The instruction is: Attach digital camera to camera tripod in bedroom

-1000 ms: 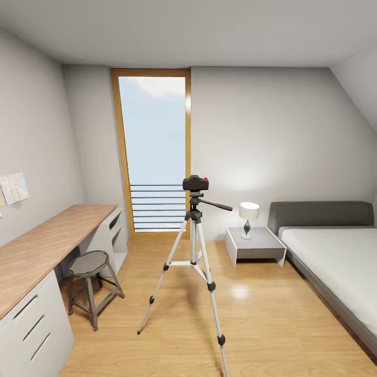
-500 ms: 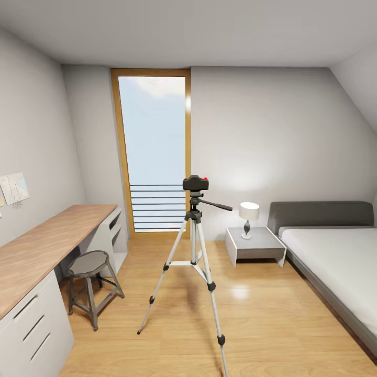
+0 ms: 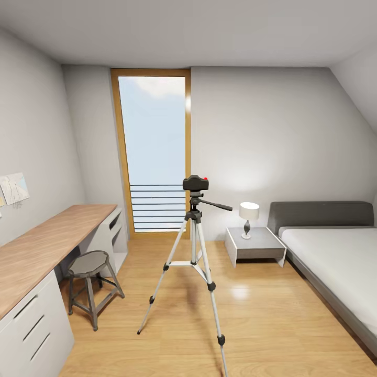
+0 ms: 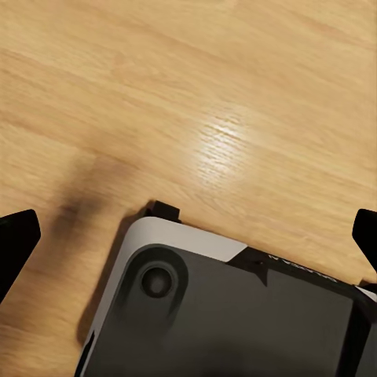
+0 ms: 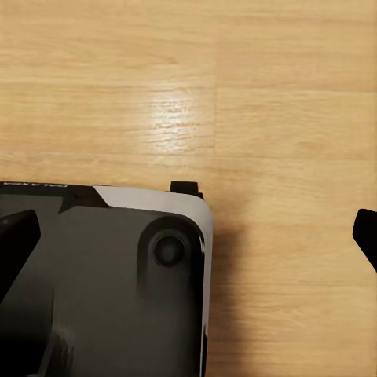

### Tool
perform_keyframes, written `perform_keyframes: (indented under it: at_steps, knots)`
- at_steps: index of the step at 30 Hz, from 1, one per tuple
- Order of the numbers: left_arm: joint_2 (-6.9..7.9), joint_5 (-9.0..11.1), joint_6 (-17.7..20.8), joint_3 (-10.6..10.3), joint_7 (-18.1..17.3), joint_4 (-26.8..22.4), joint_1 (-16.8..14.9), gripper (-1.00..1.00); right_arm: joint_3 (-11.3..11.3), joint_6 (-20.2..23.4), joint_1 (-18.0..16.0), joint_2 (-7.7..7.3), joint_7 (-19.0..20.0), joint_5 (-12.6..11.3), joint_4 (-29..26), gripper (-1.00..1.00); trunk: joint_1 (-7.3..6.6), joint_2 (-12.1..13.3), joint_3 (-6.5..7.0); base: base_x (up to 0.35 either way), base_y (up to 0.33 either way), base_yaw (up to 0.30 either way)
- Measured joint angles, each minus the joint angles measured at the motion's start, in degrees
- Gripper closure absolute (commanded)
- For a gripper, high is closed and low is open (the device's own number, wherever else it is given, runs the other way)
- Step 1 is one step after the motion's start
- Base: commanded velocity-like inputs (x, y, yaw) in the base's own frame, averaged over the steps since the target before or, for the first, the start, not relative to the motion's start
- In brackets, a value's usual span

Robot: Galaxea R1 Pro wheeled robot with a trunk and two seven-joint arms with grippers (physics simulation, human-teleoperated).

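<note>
Bedroom w/ light wood floor [image 3: 272,324] and grey walls. Camera tripod [image 3: 193,262] stands mid-room on three spread silver legs, digital camera [image 3: 195,183] seated on its head, red button up, pan handle pointing toward 3 o'clock. Tall window [image 3: 154,152] behind at 12 o'clock; desk [image 3: 47,251] and stool [image 3: 90,285] at 9 o'clock; nightstand w/ lamp [image 3: 248,217] and bed [image 3: 335,262] at 3 o'clock. Left gripper [image 4: 188,236] and right gripper [image 5: 188,236] both hang over floor and robot base, fingers spread wide apart, holding nothing.
</note>
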Motion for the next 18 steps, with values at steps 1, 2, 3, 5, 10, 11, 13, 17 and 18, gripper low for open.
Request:
perform_keyframes:
  at_steps: [1, 2, 3, 5, 10, 11, 13, 17, 18]
  knots:
    - [-0.01, 0.00, 0.00, 0.00, 0.00, -0.01, 0.00, -1.00, 0.02, 0.02, 0.00, 0.00, 0.00, 0.00, 0.00, -1.00, 0.00, 0.00, 0.00, 0.000, 0.000, 0.000]
    - [0.00, 0.00, 0.00, 0.00, 0.00, -0.01, 0.00, -1.00, 0.02, 0.03, 0.00, 0.00, 0.00, 0.00, 0.00, -1.00, 0.00, 0.00, 0.00, 0.000, 0.000, 0.000]
    - [0.01, 0.00, 0.00, 0.00, 0.00, -0.01, 0.00, -1.00, 0.03, 0.04, 0.00, 0.00, 0.00, 0.00, 0.00, -1.00, 0.00, 0.00, 0.00, 0.000, 0.000, 0.000]
    - [0.02, 0.00, 0.00, 0.00, 0.00, -0.01, -0.02, -1.00, 0.04, 0.05, 0.00, 0.00, 0.00, 0.00, 0.00, -1.00, 0.00, 0.00, 0.00, 0.000, 0.000, 0.000]
    - [0.04, 0.00, 0.00, 0.02, 0.00, -0.02, -0.01, -1.00, 0.06, 0.03, 0.00, 0.00, 0.00, 0.00, 0.00, -1.00, 0.00, 0.00, 0.00, 0.000, 0.000, 0.000]
    - [0.04, 0.00, 0.00, 0.02, 0.00, 0.00, 0.00, -1.00, 0.06, 0.02, 0.00, 0.00, 0.00, 0.00, 0.00, -1.00, 0.00, 0.00, 0.00, 0.000, 0.000, 0.000]
    - [0.05, 0.00, 0.00, 0.01, 0.00, 0.00, -0.03, -1.00, 0.05, 0.02, 0.00, 0.00, 0.00, 0.00, 0.00, -1.00, 0.00, 0.00, 0.00, 0.000, 0.000, 0.000]
    - [0.05, 0.00, 0.00, 0.00, 0.00, 0.02, -0.01, -1.00, 0.00, 0.00, 0.00, 0.00, 0.00, 0.00, 0.00, -1.00, 0.00, 0.00, 0.00, 0.000, 0.000, 0.000]
    - [0.05, 0.00, 0.00, 0.00, 0.00, 0.01, -0.01, -1.00, 0.00, 0.00, 0.00, 0.00, 0.00, 0.00, 0.00, -1.00, 0.00, 0.00, 0.00, 0.000, 0.000, 0.000]
